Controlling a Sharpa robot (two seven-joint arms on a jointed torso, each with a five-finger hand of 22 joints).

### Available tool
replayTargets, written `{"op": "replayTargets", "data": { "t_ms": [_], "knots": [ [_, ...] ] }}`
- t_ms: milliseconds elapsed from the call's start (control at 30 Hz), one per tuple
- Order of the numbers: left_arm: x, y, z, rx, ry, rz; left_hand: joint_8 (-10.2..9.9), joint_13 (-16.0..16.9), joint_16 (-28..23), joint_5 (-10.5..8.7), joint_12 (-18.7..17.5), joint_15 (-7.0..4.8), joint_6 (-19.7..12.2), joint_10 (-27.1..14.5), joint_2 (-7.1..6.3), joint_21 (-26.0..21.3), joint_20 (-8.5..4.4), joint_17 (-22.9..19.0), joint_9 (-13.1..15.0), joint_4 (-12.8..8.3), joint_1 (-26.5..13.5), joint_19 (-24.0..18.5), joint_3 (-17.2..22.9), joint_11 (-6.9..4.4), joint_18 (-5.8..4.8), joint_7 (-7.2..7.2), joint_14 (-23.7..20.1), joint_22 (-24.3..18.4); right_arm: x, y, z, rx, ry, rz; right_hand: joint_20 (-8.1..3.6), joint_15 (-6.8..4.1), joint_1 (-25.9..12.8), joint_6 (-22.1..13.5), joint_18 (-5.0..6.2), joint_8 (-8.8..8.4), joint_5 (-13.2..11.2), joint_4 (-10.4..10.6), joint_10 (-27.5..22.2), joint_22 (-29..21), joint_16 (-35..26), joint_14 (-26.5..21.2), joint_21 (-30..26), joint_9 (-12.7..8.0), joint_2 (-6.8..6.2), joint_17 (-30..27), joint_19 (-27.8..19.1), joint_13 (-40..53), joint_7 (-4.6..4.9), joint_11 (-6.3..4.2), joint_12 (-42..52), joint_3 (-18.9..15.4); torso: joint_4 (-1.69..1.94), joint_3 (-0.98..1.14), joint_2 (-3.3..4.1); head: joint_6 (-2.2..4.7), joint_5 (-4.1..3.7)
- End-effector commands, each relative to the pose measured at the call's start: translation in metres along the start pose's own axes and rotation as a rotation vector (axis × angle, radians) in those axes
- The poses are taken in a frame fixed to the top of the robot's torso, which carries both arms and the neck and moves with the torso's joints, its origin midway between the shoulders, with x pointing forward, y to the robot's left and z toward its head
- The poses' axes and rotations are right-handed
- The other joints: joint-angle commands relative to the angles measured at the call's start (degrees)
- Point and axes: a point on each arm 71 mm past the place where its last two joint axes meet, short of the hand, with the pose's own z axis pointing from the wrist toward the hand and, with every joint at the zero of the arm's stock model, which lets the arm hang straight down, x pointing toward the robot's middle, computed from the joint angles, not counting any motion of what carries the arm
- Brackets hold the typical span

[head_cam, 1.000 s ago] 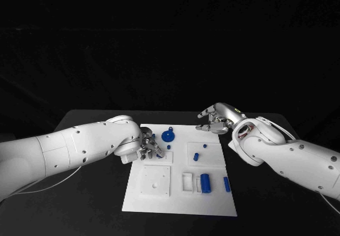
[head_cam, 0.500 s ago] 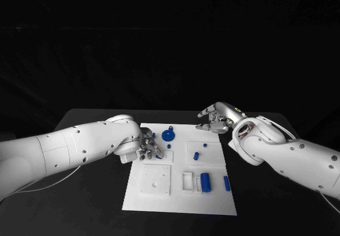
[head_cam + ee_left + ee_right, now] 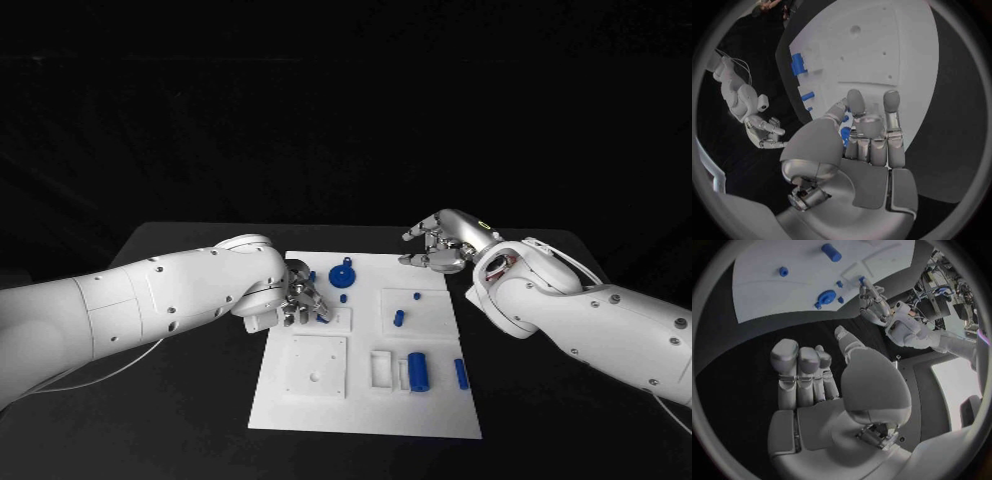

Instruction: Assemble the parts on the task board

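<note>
- On the board's (image 3: pixel 325 405) left edge, the left hand (image 3: pixel 299 302) pinches a small blue part (image 3: pixel 845 134): likely light, rigid, slick plastic, best gripped across its sides.
- Right hand (image 3: pixel 440 243) hovers beyond the board, fingers loosely curled, empty.

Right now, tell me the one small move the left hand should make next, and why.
Probably lower the left hand a little further onto the white board and seat the small blue piece showing between its thumb and fingers. The hand is already over the board's left side, near the round blue part, while the right hand hangs beyond the board's far right corner holding nothing.
</note>
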Motion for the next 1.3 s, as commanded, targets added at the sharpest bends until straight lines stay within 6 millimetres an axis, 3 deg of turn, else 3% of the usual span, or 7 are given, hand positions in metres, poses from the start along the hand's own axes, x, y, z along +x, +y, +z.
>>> {"op": "replayTargets", "data": {
  "t_ms": [33,167,533,1300],
  "knots": [
    [-0.0009,-0.0018,-0.0002,0.017,-0.034,-0.008,3.7,0.06,0.34,0.16,0.41,-0.18,15.26,2.74,0.28,-0.35,-0.02,0.52,28.32,1.1,-0.21,0.37,0.76,-0.35,-0.55,-6.9,0.47,0.82,0.0,0.0006,-0.0005,-0.007,-0.002,0.001,0.17,-0.04,-0.47,0.38,1.15,-0.21,0.52,0.44,-0.39,5.66,-0.23,0.09,-0.3,-0.03,-0.25,-0.02,2.57,-0.02,-0.03,-0.05,-0.16,-0.14,0.02,-0.01,0.0,0.04,-0.01],
    [-0.0004,-0.0016,-0.0007,0.018,-0.035,-0.02,4.77,0.47,1.33,0.23,1.41,-0.08,15.22,2.71,0.25,-0.66,0.11,2.17,28.64,1.06,-0.1,0.45,0.66,-0.38,-0.6,-7.0,0.56,1.03,0.0002,-0.0002,-0.001,-0.005,-0.002,0.001,0.16,-0.05,-0.43,0.4,1.15,-0.21,0.86,0.46,-0.4,5.65,-0.23,0.1,-0.38,-0.03,-0.31,0.01,2.57,-0.04,-0.04,-0.06,-0.17,-0.24,0.01,0.02,-0.01,0.09,-0.07],
    [0.0003,-0.0007,-0.0011,0.013,-0.03,-0.021,5.27,0.89,1.83,0.75,1.87,0.0,15.17,2.71,0.2,-0.57,0.28,3.12,29.24,0.36,0.13,0.3,0.84,-0.37,-0.52,-7.05,0.58,1.12,0.0013,-0.0012,-0.0019,-0.002,0.0,0.002,0.15,-0.06,-0.43,0.46,1.13,-0.2,1.24,0.55,-0.46,5.66,-0.36,0.08,-0.35,-0.03,-0.29,-0.05,2.6,-0.14,-0.06,-0.06,-0.25,-0.48,0.0,0.02,-0.01,0.15,-0.14],
    [0.0014,0.0022,-0.0005,-0.015,-0.001,0.042,5.05,0.69,1.13,0.1,1.28,0.11,14.87,2.72,0.25,-0.54,0.5,1.79,29.14,0.76,-0.33,0.02,0.48,-0.15,-0.34,-6.87,0.25,1.07,0.0032,-0.0025,-0.0028,0.004,0.007,0.004,0.13,-0.07,-0.52,0.61,1.12,-0.21,1.54,0.79,-0.43,5.65,-0.42,0.11,-0.48,-0.03,-0.3,-0.02,2.63,-0.14,-0.1,-0.09,-0.21,-0.76,0.0,0.02,-0.03,0.23,-0.14]
  ]
}}
